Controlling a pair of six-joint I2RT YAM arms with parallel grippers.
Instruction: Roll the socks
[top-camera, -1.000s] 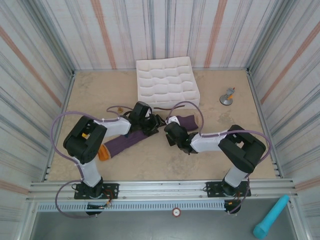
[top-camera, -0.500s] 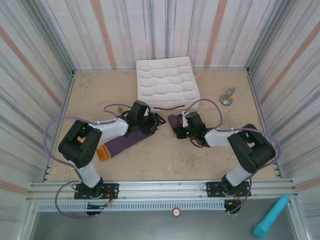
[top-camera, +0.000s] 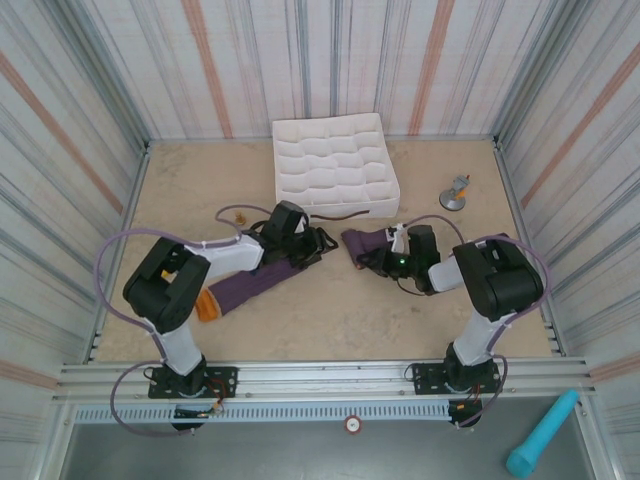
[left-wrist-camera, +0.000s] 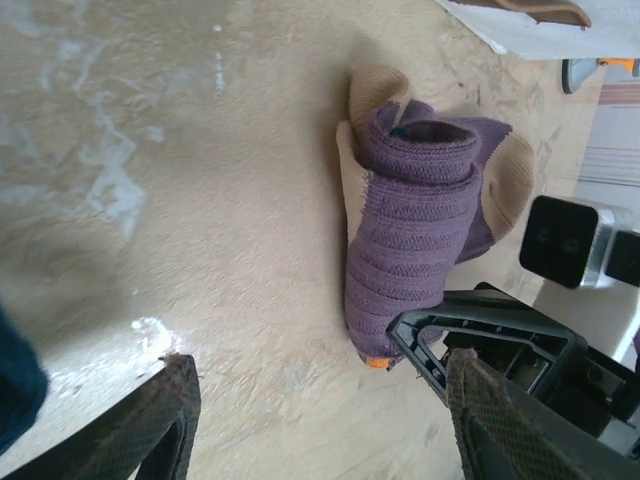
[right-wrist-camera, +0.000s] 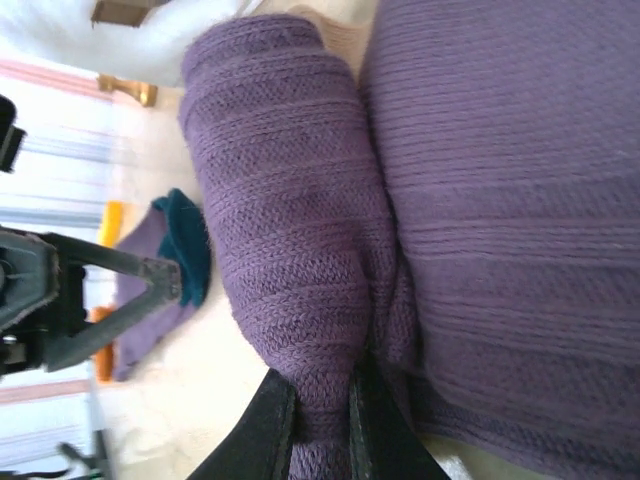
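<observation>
Two pincers are facing each other near the middle of the surface. We are seeing the right pincer (right-wrist-camera: 318, 398) pressing its fingers together on a pleat of purple knit, so it is gripping the tan-toed sock (left-wrist-camera: 410, 240). The left pincer (left-wrist-camera: 318, 368) is standing wide apart with nothing between its fingers, hovering low just beside that sock.

The tan-toed sock is lying folded over on itself in a thick bundle. Its long axis is running left to right in the top view, and its tan patches are showing at the end away from the right pincer.

The teal-toed sock (top-camera: 250, 285) is lying stretched out flat and apart from the first. Its long axis is running on a diagonal, with the orange cuff pointing toward the near left corner and the toe end pointing toward the left pincer.

We are looking at a beige, mottled surface (top-camera: 300, 330). A white gridded box (top-camera: 335, 165) is sitting at its far edge, and striped walls (top-camera: 80, 100) are closing in three sides.
</observation>
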